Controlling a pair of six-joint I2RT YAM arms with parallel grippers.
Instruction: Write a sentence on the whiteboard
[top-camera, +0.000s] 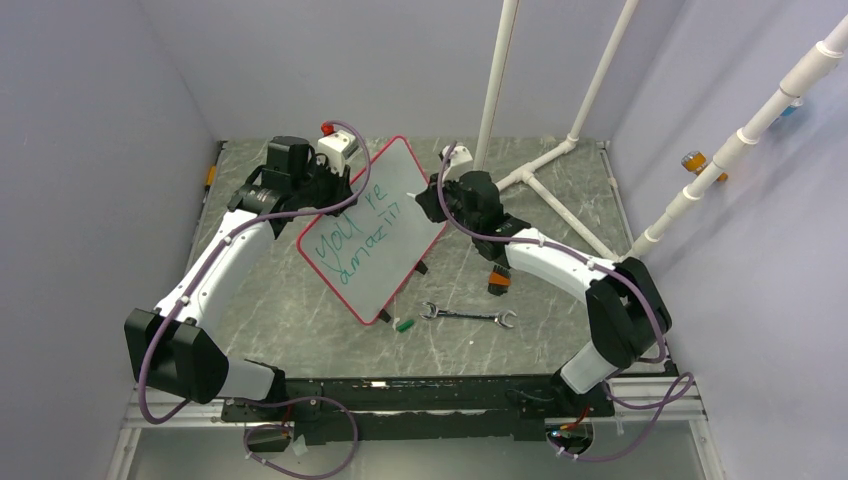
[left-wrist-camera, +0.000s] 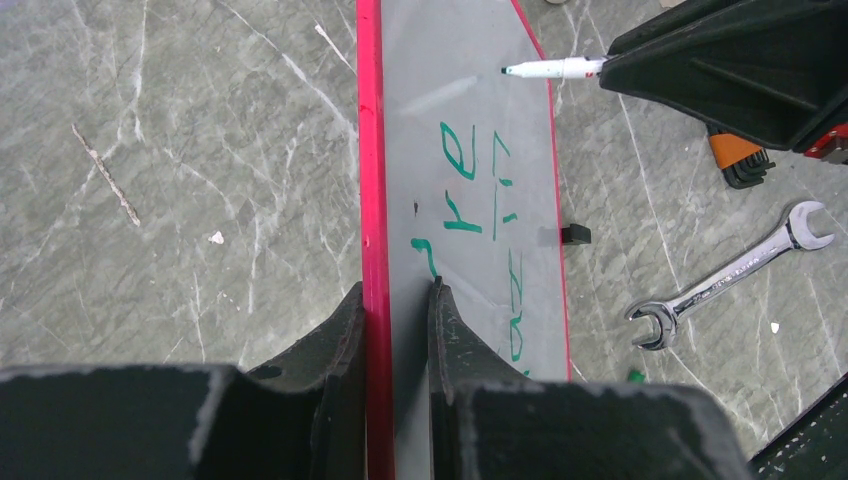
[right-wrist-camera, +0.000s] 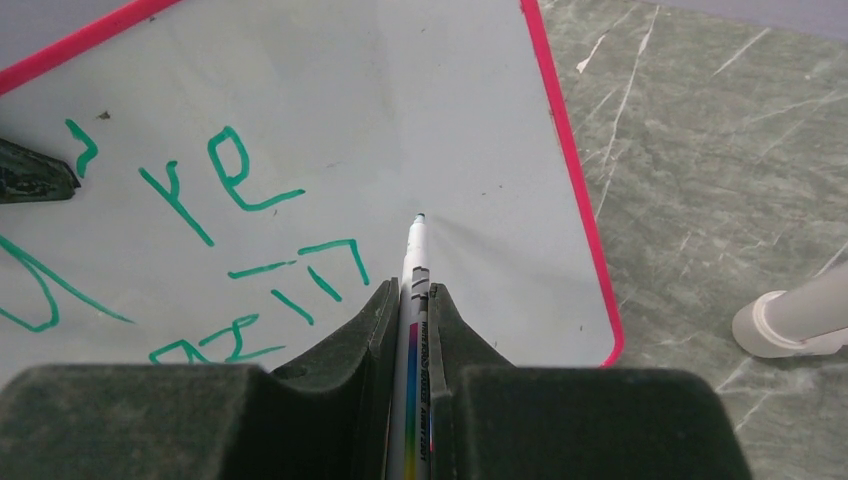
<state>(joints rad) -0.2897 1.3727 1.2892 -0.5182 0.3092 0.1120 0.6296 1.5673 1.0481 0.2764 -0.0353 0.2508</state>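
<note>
Whiteboard (top-camera: 403, 178) held tilted mid-table, marker (right-wrist-camera: 415, 245) at its far-right part.
Left gripper (left-wrist-camera: 398, 300) clamped on the board's red frame at the far-left edge. Right gripper (right-wrist-camera: 408, 292) closed on the marker, tip just right of the green sentence (top-camera: 356, 240); contact cannot be told. Wrench (top-camera: 468, 316) lies on the table, near right of the board.

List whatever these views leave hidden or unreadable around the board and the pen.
The sentence: in the left wrist view the left pincer covers its start; the right wrist view's left edge cuts it.
Whether the marker tip touches the whiteboard: seen end-on from the right wrist; too small from the top.
The orange tool: half hidden by the right pincer in the left wrist view, but in view from the top.
</note>
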